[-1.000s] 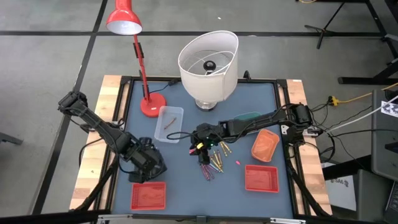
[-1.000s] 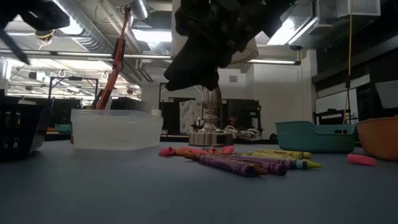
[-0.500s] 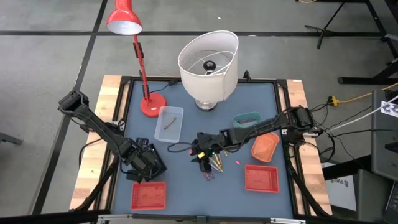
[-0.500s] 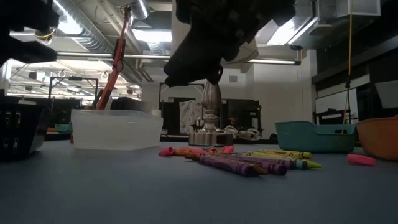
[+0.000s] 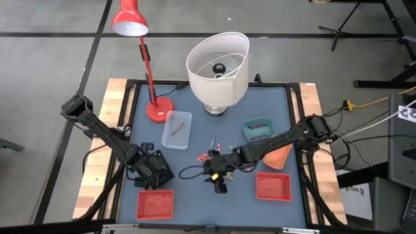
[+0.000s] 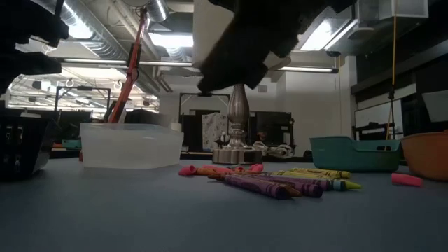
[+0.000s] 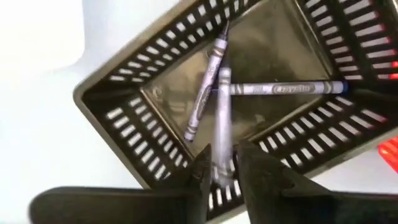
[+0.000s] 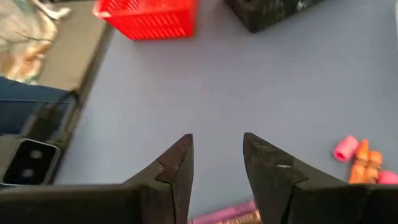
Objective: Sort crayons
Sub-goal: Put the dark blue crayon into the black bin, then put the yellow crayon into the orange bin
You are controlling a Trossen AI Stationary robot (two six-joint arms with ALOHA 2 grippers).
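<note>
I have the right tool (image 8: 216, 163) spread and empty above the crayons (image 6: 280, 182), which lie heaped mid-worktop (image 5: 195, 188). The left tool (image 7: 222, 163) pinches one purple crayon (image 7: 221, 118) over the black basket (image 7: 118, 99), where two lie already. I'd centre one stick between the right fingers before lowering, so its neighbours aren't scattered.

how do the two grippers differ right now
The left gripper is opening to release a purple crayon into the black basket; the right gripper is open and empty. The left sits near the table's front left by a red tray, the right above the crayon pile at mid-table. Both are dark and two-fingered.
</note>
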